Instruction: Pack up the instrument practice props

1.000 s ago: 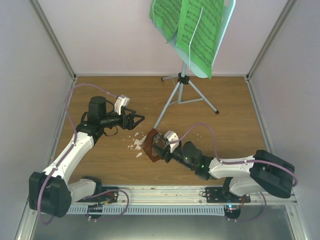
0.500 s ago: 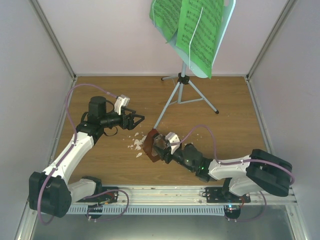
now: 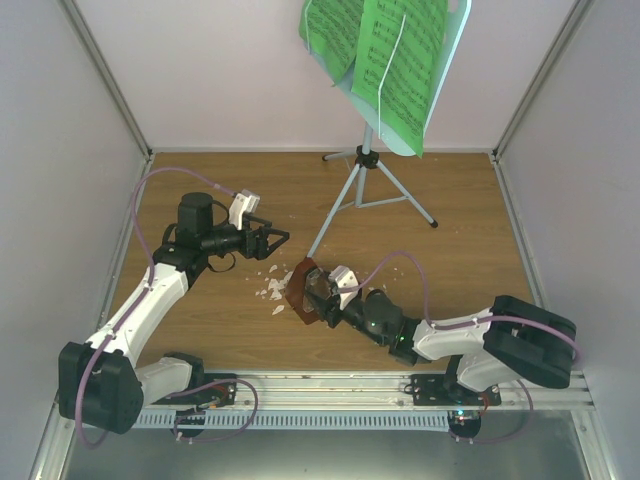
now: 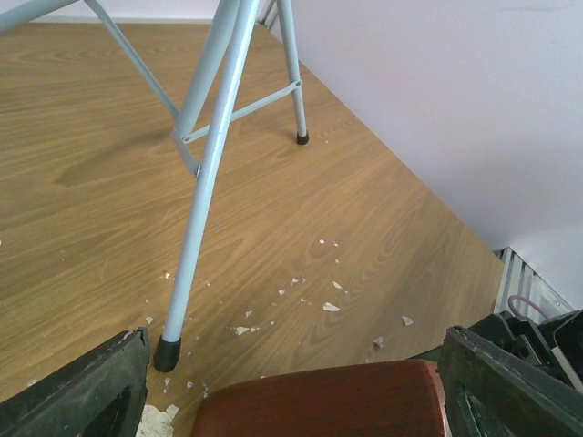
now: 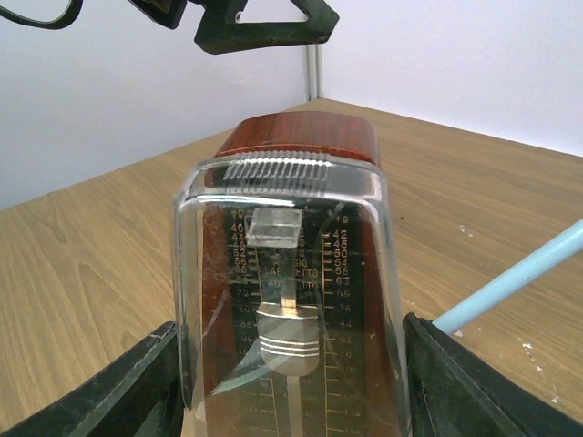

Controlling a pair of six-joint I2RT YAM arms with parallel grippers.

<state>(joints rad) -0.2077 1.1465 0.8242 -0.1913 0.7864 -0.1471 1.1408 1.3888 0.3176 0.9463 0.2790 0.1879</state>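
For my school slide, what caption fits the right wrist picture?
Right end effector gripping the clear-fronted metronome by its sides, wooden table behind.

Green pages (image 3: 400, 60) on upright stand (image 3: 367, 158); reddish metronome (image 3: 305, 292) beside its leg.

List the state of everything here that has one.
music stand, upright, unfolded.
sheet-music pages, resting on the music stand.
metronome, clear cover on, clamped between gripper fingers.
right gripper, shut on the metronome.
left gripper, open, empty.
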